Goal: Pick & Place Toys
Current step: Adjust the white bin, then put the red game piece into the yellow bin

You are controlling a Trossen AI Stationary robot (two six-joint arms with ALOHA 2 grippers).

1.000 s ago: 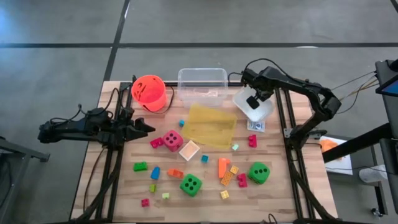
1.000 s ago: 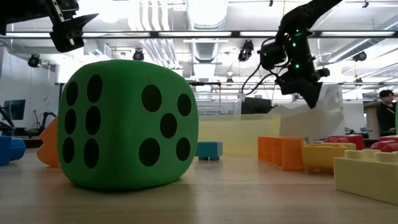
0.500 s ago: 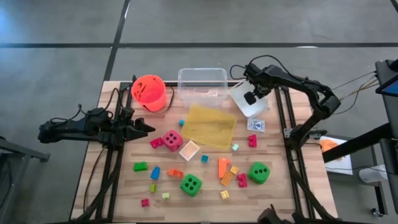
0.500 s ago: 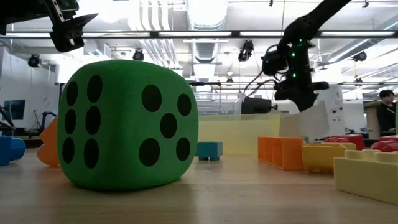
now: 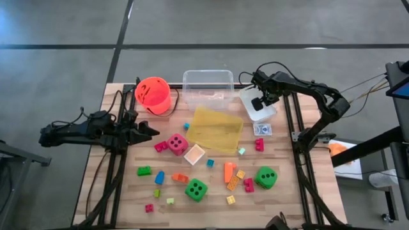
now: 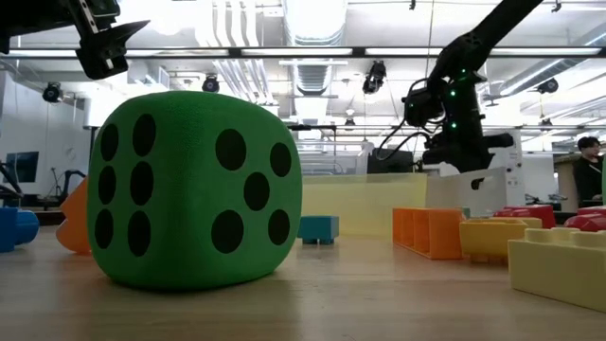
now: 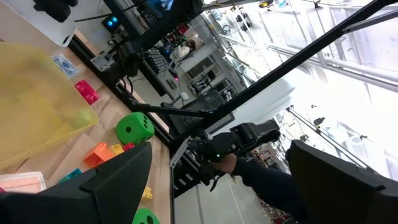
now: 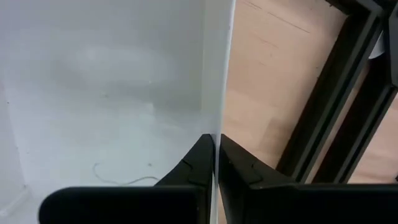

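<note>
My right gripper [image 8: 216, 163] is pinched tight on the wall of the white tray [image 5: 255, 105], one finger inside and one outside — the wrist view shows the thin rim standing straight up between the two tips. I hold it by the edge because the wall is the only thing thin enough to clamp. In the high view the gripper [image 5: 258, 103] sits at the far right of the table [image 5: 121, 191], with the tray just beside the clear tray [image 5: 207, 85]. From the low view I cannot tell whether the tray's base rests on the wood or hangs just above it.

Nearer than the gripper and toward the table's middle lies the yellow tray [image 5: 217, 128], and a small card [image 5: 261, 129] lies just nearer than the white tray. The toys are all well apart from this gripper, scattered over the near half: a pink die [image 5: 177, 144], two green dice [image 5: 196, 189] [image 5: 266, 177], and loose blocks [image 5: 234, 179] around them. None is in any tray yet, so I judge the sorting proper has not begun — I am only setting a container where it can receive toys.

My left gripper [image 5: 148, 131] waits at the table's left edge, spread wide and empty, beside the orange bucket [image 5: 153, 94].
</note>
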